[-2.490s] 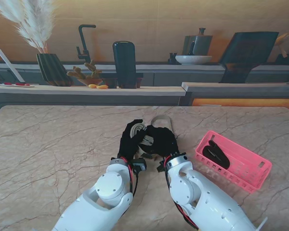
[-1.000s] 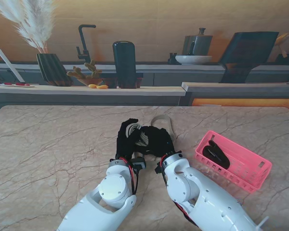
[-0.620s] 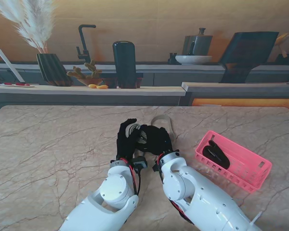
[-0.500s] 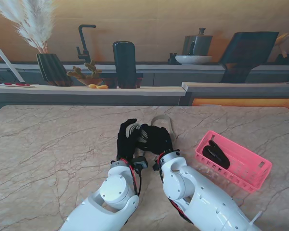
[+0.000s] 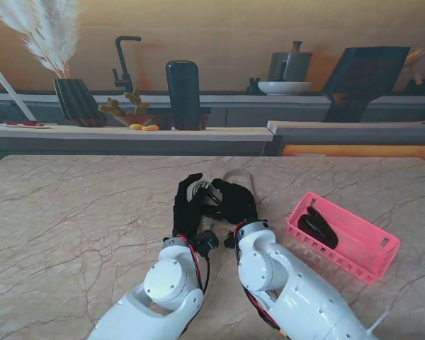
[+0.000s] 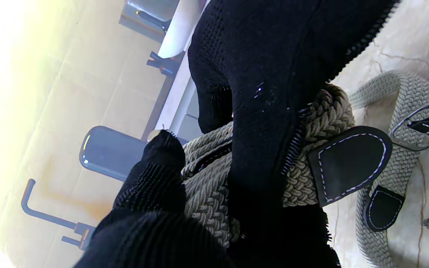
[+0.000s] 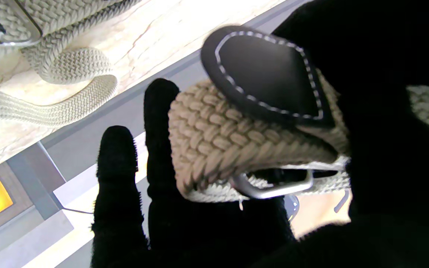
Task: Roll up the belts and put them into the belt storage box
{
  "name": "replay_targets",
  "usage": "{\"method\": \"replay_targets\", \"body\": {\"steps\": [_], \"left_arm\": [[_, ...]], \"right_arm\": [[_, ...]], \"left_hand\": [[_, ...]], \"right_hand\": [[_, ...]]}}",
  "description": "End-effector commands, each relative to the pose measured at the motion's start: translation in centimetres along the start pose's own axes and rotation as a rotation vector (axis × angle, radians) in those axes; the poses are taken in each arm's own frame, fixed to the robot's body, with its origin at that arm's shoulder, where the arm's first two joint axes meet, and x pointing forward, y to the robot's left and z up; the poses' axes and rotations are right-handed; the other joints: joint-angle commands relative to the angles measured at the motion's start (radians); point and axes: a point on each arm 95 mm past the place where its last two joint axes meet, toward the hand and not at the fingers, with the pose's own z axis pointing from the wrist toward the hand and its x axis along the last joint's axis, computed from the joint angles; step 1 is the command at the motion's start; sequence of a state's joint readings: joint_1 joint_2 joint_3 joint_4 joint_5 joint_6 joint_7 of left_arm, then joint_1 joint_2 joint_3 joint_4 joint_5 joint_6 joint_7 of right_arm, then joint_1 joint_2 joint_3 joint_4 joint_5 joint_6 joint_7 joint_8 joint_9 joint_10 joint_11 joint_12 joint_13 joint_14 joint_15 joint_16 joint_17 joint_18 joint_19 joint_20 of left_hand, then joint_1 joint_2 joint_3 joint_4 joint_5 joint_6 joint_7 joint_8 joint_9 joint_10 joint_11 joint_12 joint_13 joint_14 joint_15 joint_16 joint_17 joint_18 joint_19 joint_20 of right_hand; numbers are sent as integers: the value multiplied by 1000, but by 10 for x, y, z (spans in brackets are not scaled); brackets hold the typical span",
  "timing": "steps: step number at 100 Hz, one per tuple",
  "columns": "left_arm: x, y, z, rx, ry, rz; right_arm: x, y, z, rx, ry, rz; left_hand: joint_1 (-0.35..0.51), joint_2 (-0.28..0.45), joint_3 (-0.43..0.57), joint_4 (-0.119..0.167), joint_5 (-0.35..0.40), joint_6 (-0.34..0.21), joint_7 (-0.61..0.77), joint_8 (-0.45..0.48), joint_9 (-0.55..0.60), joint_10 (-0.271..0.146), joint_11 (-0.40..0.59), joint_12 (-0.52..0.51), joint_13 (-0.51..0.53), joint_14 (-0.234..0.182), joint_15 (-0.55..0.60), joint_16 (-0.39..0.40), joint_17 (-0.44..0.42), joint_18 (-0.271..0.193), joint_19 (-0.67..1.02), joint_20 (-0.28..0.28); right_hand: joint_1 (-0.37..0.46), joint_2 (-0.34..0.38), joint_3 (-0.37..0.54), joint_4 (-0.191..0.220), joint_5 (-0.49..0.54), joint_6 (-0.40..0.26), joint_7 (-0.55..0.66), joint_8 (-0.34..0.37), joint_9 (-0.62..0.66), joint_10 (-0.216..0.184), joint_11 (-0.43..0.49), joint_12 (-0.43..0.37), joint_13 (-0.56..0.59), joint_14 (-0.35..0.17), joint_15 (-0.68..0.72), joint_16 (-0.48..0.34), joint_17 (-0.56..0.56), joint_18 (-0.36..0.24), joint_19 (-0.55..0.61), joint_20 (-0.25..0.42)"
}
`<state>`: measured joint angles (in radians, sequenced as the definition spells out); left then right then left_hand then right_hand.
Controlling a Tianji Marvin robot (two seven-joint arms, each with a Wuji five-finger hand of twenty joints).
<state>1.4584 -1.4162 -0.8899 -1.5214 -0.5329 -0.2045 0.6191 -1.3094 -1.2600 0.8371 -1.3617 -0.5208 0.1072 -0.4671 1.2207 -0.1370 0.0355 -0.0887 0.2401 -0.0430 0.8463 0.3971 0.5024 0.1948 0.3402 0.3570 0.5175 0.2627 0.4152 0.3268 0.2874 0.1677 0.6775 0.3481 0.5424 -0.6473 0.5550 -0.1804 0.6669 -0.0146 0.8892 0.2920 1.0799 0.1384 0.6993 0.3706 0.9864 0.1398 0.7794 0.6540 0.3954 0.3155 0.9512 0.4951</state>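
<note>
Tabletop (image 5: 71, 212): we saw marble, carrying everything.
Belt storage box (image 5: 372, 258): pink, at right, holding one dark rolled belt (image 5: 316, 227).
Left robot hand (image 5: 187, 205): gripped the beige woven belt (image 6: 207, 186) coil at centre.
Right robot hand (image 5: 235, 202): clasped the same coil; another beige belt lay farther off.

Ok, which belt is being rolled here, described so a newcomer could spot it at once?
On the beige marble table, look to the middle, between the two black-gloved hands, left hand and right hand. There sits the beige braided fabric belt with black stitched leather tabs, partly coiled. Another belt, black, lies in the pink plastic basket.
</note>
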Motion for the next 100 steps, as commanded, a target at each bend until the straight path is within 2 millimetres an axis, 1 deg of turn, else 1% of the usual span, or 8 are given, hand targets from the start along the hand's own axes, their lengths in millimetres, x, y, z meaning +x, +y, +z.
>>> {"method": "replay_targets", "body": {"steps": [1,2,3,4,10,34,78,100], "left_arm": [[2,14,-7,-49,12,-10],[2,14,-7,-50,13,-6],[2,14,-7,-51,14,-2],[1,14,-7,-52,15,3],[0,13,-5,-60,18,30],[-4,7,-3,-115,22,89],[10,-18,3,-119,51,185],[20,-39,4,-124,69,262]], "right_arm": [[-3,4,2,-22,-8,-19],[-3,5,2,-24,-7,-23],[-3,5,2,-26,-5,-26],[-4,6,2,-28,-4,-30],[-5,10,2,-40,8,-50],[-14,34,2,-95,44,-139],[-47,121,-19,-67,71,-379],[-77,156,-64,34,-77,-536]], "left_hand": [[-70,24,64,40,-6,91,-26,34,22,-65,127,0,56,-86,107,33,21,-40,102,25],[-70,24,64,40,-6,91,-26,34,22,-65,127,0,56,-86,107,33,21,-40,102,25],[-271,-34,368,38,-13,96,-44,57,13,-67,125,-1,46,-86,106,33,9,-37,100,27],[-321,-49,441,34,-17,97,-48,61,9,-68,123,-2,41,-85,105,33,4,-35,99,28],[-453,-108,562,42,-42,105,-80,57,-24,-69,113,-7,4,-80,96,31,-30,-20,94,30],[-612,-267,505,33,-98,119,-215,10,-119,-67,57,-36,-110,-62,31,17,-120,17,52,21],[-624,-216,434,37,-100,111,-251,7,-132,-65,39,-28,-150,-76,5,26,-169,4,25,13],[-590,-180,370,46,-94,108,-259,15,-126,-63,37,-13,-152,-78,3,42,-178,8,27,15]], "right_hand": [[248,189,215,36,114,-102,123,10,37,-8,46,10,34,-27,41,25,-1,-15,32,-8],[247,189,216,34,113,-102,123,10,37,-8,47,10,34,-26,42,26,-1,-15,32,-8],[248,190,217,34,113,-103,124,10,37,-8,48,11,34,-26,43,26,-1,-15,32,-7],[247,191,217,33,114,-104,124,11,37,-7,48,12,36,-27,44,27,1,-14,32,-7],[250,196,220,29,117,-110,129,13,40,-7,53,15,41,-27,48,30,6,-14,34,-6],[251,203,221,15,117,-133,139,29,38,-9,68,34,47,-31,63,41,13,-16,33,-5],[245,190,207,16,142,-175,122,49,12,-19,55,52,-12,-30,71,66,-17,-20,17,3],[246,150,234,8,191,-152,99,40,-226,51,183,227,-269,12,235,231,-99,-76,63,124]]}}
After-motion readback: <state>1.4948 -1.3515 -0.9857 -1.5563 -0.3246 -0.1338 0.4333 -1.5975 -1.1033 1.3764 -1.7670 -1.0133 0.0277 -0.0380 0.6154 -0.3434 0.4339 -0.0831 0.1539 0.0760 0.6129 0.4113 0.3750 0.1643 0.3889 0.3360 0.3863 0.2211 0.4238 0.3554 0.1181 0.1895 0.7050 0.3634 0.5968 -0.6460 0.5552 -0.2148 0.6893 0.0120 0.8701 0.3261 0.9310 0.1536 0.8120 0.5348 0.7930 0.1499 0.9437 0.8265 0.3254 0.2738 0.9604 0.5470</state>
